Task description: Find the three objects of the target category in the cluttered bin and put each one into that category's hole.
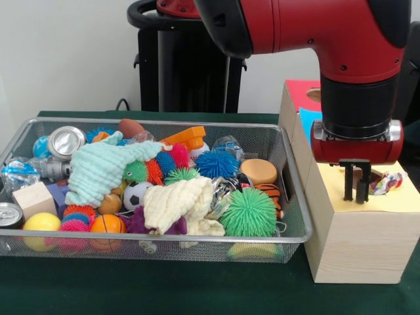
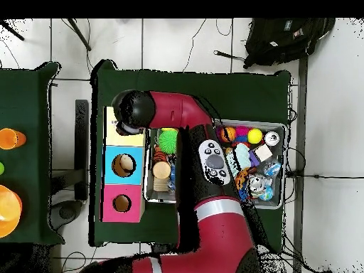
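The wire-mesh bin (image 1: 296, 197) stands left of the boxes, full of toys; it also shows in the overhead view (image 2: 279, 126). No polka-dot cloth shows inside it. One polka-dot cloth (image 1: 387, 182) lies bunched on the yellow top (image 1: 394, 199) of the nearest wooden box, just right of my gripper (image 1: 355, 190). The gripper hangs over that top, its two fingers a little apart with nothing between them. The hole is mostly hidden behind the fingers. In the overhead view my arm covers most of the yellow top (image 2: 126, 136).
A mint-green cloth (image 1: 98, 167) and a cream cloth (image 1: 177, 203) lie on top of balls, cans and spiky toys in the bin. Behind the yellow box stand the blue-topped box (image 2: 123, 165) and the red-topped box (image 2: 121, 203), each with a hole.
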Controlling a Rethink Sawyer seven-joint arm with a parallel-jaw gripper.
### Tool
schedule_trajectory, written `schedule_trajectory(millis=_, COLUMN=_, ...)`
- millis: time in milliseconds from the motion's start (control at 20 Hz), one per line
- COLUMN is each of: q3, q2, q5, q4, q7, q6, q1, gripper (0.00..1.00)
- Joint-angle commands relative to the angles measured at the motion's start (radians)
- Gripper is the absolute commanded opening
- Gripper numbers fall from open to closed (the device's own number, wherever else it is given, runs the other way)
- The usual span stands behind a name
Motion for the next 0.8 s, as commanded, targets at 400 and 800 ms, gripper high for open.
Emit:
schedule_trajectory(millis=400, q3=0.041, q2=-0.036, q5=-0.026, q4=0.122, q7=-0.002, q6=0.028, q1=0.008, gripper=0.0)
schedule_trajectory(millis=800, q3=0.041, q2=-0.086, q5=0.015, q4=0.119, q7=0.04, q6=0.096, q1=0.027, gripper=0.0)
